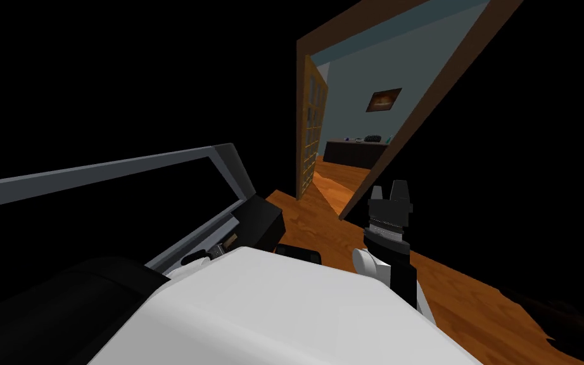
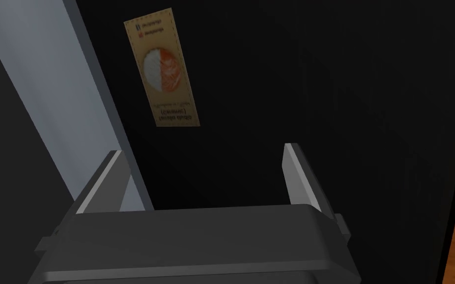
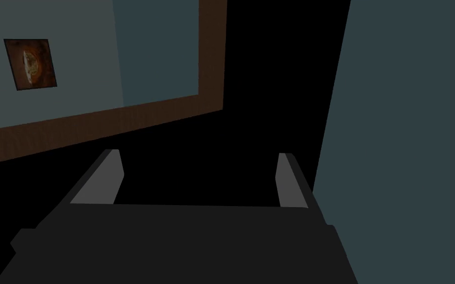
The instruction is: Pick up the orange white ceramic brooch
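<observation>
Black takes up most of the scene: the bench (image 2: 295, 74) has a flat black top edged by a pale grey rim (image 2: 34, 88), and in the head view that rim (image 1: 94, 171) runs as a long grey bar with a black area beyond it.

The brooch (image 2: 161, 71) is a round piece, white on one half and orange on the other. It is fixed to a tan printed card (image 2: 172, 111) that lies flat on the black top, close beside the grey rim with a narrow strip of black between them.

The left jaws are spread wide and hold nothing. Their two grey fingers (image 2: 104, 182) point across the bench top. The brooch lies out ahead of them, apart from both and more in line with the finger on the rim side.

Past the far side of the bench, an orange-brown wooden floor (image 1: 348, 234) leads to a doorway with a brown frame (image 1: 411, 120). A wooden lattice door (image 1: 313, 127) stands open there. Through the doorway are a blue-grey wall (image 1: 360, 76), a small framed picture (image 1: 384, 99) and a low dark cabinet (image 1: 354, 152) with a few small things on top, too small to name.

The right arm is raised over the floor near the doorway. The right jaws are spread, with the fingers (image 3: 98, 180) well apart and nothing between them.
</observation>
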Controlling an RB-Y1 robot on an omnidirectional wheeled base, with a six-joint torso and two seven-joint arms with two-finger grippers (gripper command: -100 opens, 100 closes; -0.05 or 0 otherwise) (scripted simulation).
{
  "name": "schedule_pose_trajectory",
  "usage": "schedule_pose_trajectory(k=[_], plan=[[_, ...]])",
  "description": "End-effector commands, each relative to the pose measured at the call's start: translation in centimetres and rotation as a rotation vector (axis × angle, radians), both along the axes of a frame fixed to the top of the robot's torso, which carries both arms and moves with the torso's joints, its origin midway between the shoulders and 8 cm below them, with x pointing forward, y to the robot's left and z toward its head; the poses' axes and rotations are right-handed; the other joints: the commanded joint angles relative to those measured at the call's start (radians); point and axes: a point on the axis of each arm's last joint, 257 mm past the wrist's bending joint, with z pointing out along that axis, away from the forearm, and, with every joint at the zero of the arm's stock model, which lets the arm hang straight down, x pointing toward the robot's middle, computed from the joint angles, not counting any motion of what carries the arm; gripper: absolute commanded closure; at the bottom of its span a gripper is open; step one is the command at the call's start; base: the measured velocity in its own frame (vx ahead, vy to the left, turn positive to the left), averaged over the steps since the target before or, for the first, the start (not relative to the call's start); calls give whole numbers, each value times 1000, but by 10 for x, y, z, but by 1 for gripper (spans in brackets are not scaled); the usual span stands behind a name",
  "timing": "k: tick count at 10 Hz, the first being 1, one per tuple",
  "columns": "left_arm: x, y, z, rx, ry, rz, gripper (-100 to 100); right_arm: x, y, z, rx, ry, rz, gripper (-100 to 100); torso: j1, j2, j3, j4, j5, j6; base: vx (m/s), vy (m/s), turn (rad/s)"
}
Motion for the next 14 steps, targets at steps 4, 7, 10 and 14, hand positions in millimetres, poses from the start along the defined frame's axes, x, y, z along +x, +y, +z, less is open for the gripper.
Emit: schedule_pose_trajectory(k=[4,7,10,14], plan=[[-53,11,-20,-98,124,158,-100,0,0,0,0,0,0,0,2,0,0,0,0,-1,-11,67,-281],[-80,7,-29,-164,186,242,-100,0,0,0,0,0,0,0,0,-1,-1,0,0,0,-1,55,-246],[-103,-2,-36,-231,240,314,-100,0,0,0,0,0,0,0,1,-1,0,0,0,0,-13,68,-211],[-130,-21,-44,-336,300,422,-100,0,0,0,0,0,0,0,3,-2,-1,0,1,-1,-7,84,-242]])
